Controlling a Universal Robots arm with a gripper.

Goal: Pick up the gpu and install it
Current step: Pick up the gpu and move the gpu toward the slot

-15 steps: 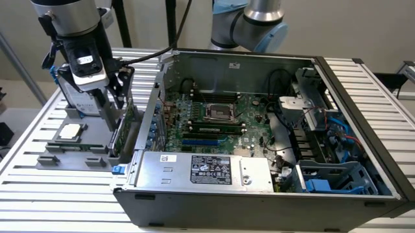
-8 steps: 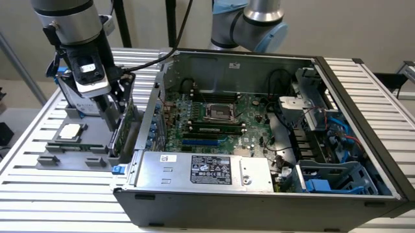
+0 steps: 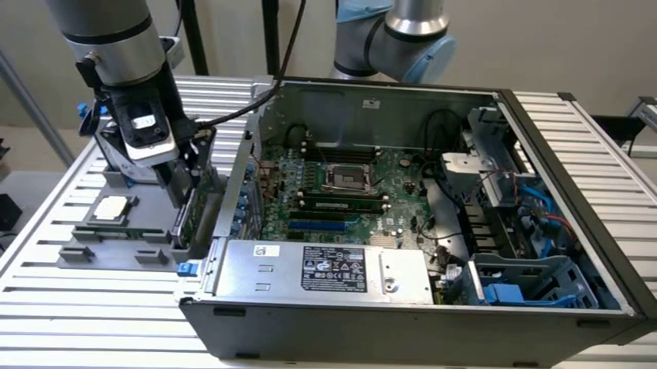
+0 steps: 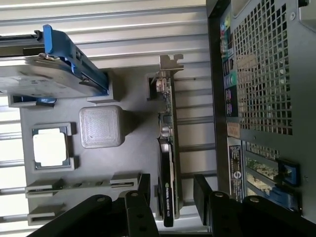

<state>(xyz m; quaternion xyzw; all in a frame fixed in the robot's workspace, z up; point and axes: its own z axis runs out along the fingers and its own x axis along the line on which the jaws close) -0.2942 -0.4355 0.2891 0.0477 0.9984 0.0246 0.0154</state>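
Arm's gripper (image 3: 183, 188) is low over the gray fixture tray (image 3: 77, 250) on the slatted tabletop (image 3: 61, 307), at the exterior view's left, just beside the open PC case (image 3: 411, 315).

Wrist view: gripper (image 4: 173, 186) straddles the gpu (image 4: 167, 148). Fingers (image 4: 143, 185) released, one each side of the card w/ a gap on both sides, no contact that I can see.

gpu (image 3: 188, 223) stands on edge in its tray slot, silver bracket end away from the fingers, black-faced end between them. It sits at the tray edge nearest the case's rear panel. Not lifted, not in the case.

Elsewhere on tray (image 4: 133, 163):
- CPU chip (image 4: 49, 149) flat in its pocket, well apart from the card.
- Square gray block (image 4: 101, 127) btwn chip and card.
- Hard drive in blue frame (image 4: 44, 74) at the far end.

Case interior, exterior view: motherboard (image 3: 349, 192) exposed, power supply (image 3: 318, 269) along the near wall.
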